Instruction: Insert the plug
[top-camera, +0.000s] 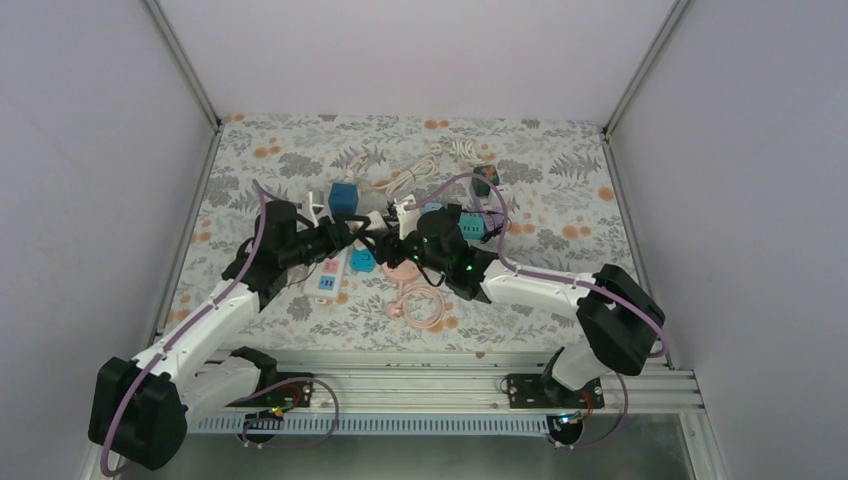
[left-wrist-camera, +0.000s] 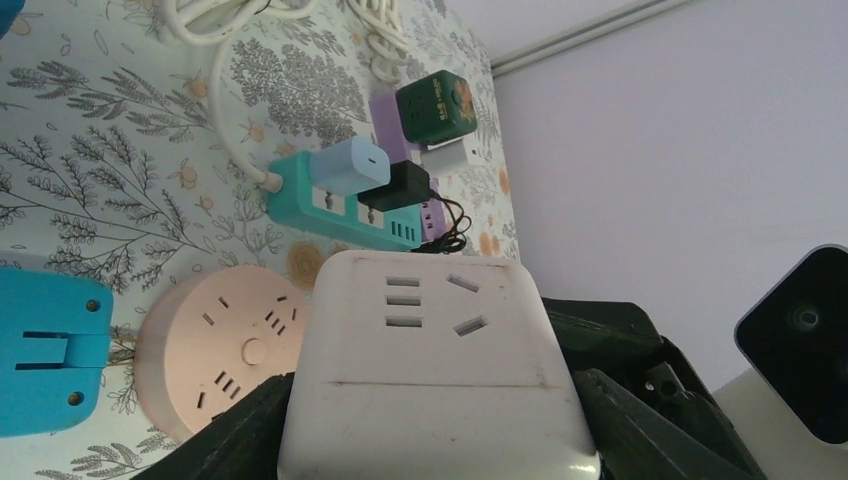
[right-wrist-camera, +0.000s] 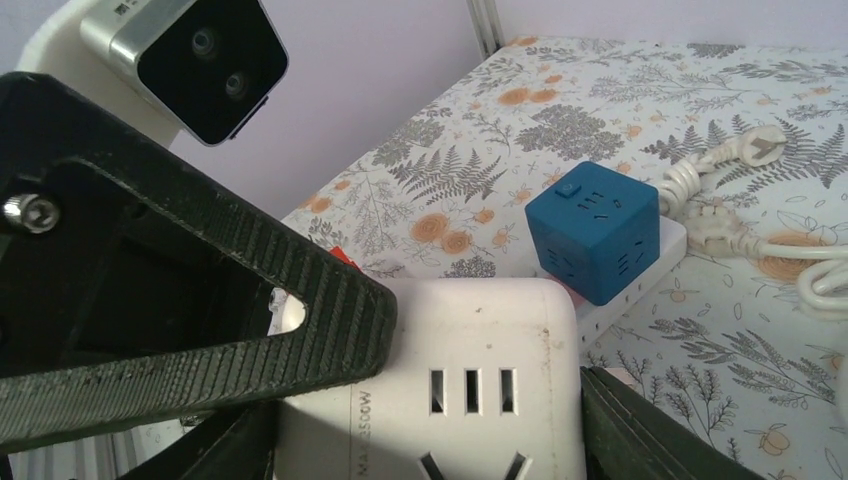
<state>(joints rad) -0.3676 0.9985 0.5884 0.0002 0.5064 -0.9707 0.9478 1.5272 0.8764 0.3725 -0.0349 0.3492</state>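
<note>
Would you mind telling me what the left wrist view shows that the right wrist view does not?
Only the left wrist view shows the round pink power strip, the teal power strip carrying a pale blue charger and a black plug, and a dark green cube adapter. Only the right wrist view clearly shows the dark blue cube socket. Both show the white cube-shaped socket block, close up, coiled white cable, and the floral tablecloth.
</note>
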